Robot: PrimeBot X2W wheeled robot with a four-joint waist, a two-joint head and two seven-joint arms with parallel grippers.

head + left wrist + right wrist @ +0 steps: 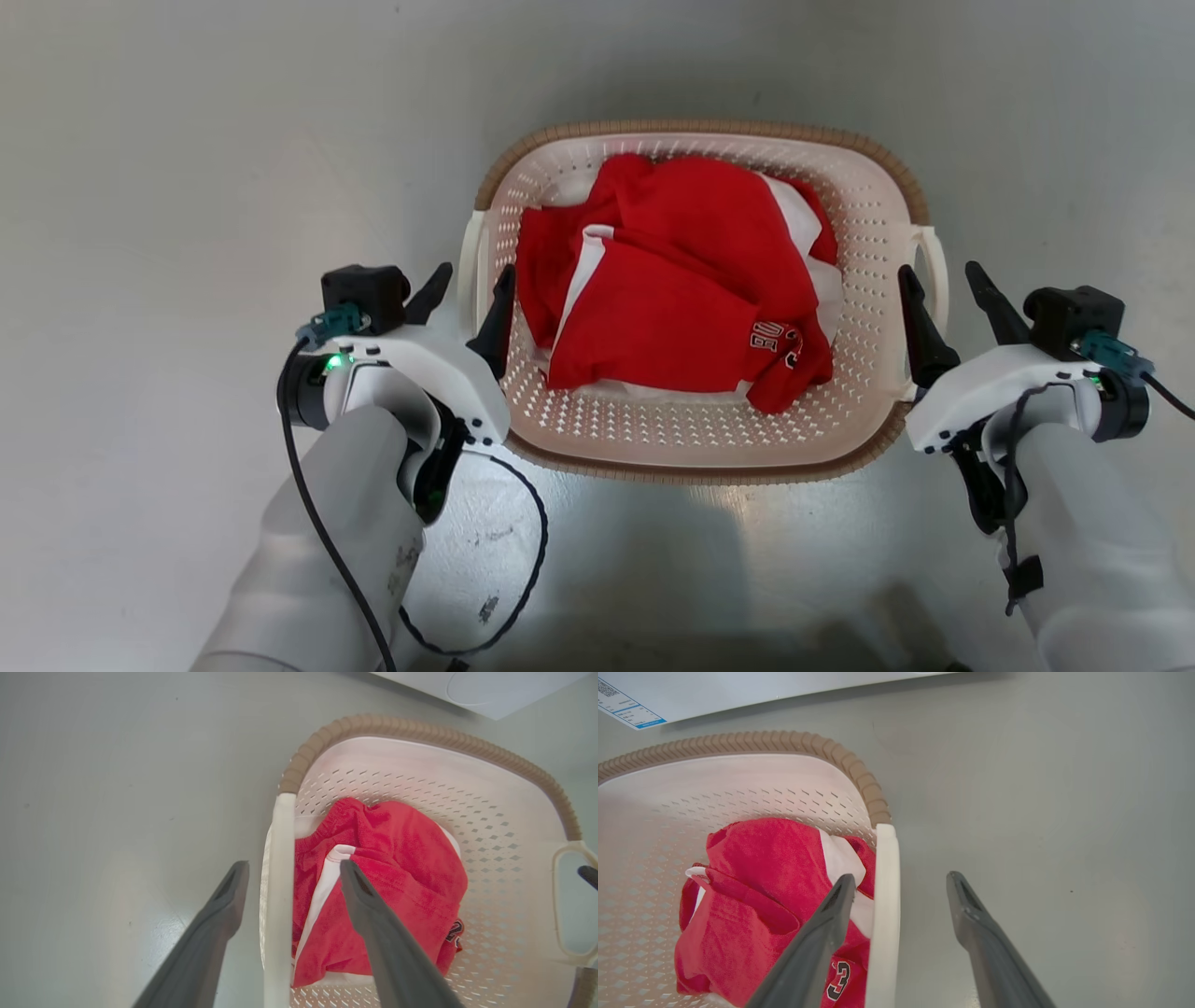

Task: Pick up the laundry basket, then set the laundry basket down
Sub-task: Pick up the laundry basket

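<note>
The laundry basket (pixel 700 128) sits on the grey floor (pixel 187 140) between my arms. It's stiff plastic, and I judge it light with only red and white clothes (pixel 672 280) inside. My left gripper (pixel 475 275) straddles the left handle (pixel 467 247) and my right gripper (pixel 937 271) the right handle (pixel 938 250), fingers spread and unclamped: the loops are where I'd grip.

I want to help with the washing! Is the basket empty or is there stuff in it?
Not empty. The laundry basket holds crumpled red and white clothes lying on its bottom, well below the rim.
</note>
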